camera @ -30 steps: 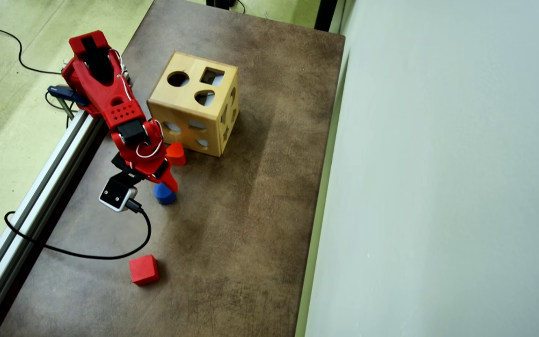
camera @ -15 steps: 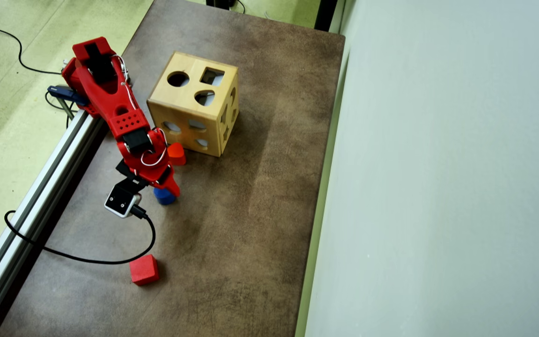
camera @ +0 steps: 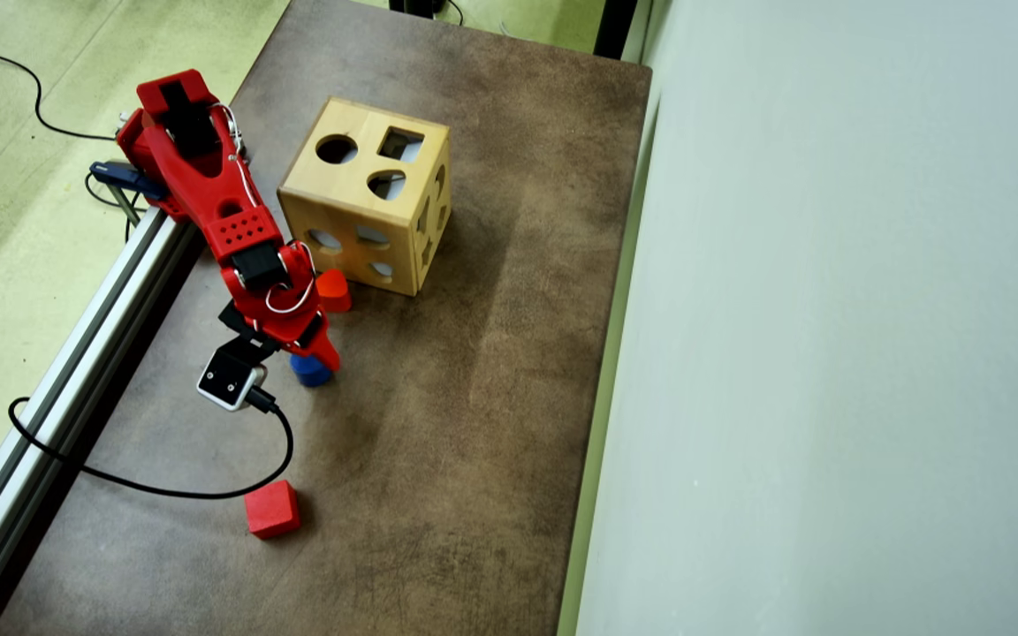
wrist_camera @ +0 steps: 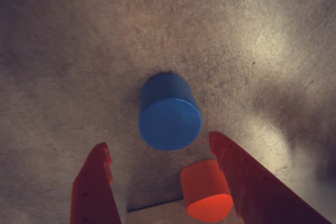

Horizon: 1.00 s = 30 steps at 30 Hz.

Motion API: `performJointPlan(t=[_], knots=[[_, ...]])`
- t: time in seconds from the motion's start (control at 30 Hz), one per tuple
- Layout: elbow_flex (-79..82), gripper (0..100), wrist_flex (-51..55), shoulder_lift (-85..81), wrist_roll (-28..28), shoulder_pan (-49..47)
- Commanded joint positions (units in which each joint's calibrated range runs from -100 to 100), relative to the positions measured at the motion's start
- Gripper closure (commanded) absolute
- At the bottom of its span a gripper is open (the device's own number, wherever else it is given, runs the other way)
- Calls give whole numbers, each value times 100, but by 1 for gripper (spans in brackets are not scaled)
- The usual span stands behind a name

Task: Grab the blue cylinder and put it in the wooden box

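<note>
Overhead view: gripper [camera: 313, 360] covers part of the blue cylinder [camera: 309, 374], so jaw contact can't be read. Wrist view: both red fingers [wrist_camera: 94, 187] run off the bottom edge; only a pale sliver of the wooden box [wrist_camera: 157, 214] shows there.

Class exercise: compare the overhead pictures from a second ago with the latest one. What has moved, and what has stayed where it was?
The arm lowered slightly in the first half second, so the gripper now covers more of the blue cylinder; since then it has held still. Its jaws stand open in the wrist view, with nothing gripped. The blue cylinder, wooden box, orange-red block and red cube have not moved.
</note>
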Motion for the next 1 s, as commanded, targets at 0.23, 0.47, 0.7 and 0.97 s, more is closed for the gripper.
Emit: performJointPlan(t=[0.23, 0.47, 0.7, 0.97], knots=[[237, 70, -63, -74, 15, -28], [148, 70, -224, 384, 20, 9], [121, 71, -449, 461, 24, -28], [121, 71, -545, 469, 24, -36]])
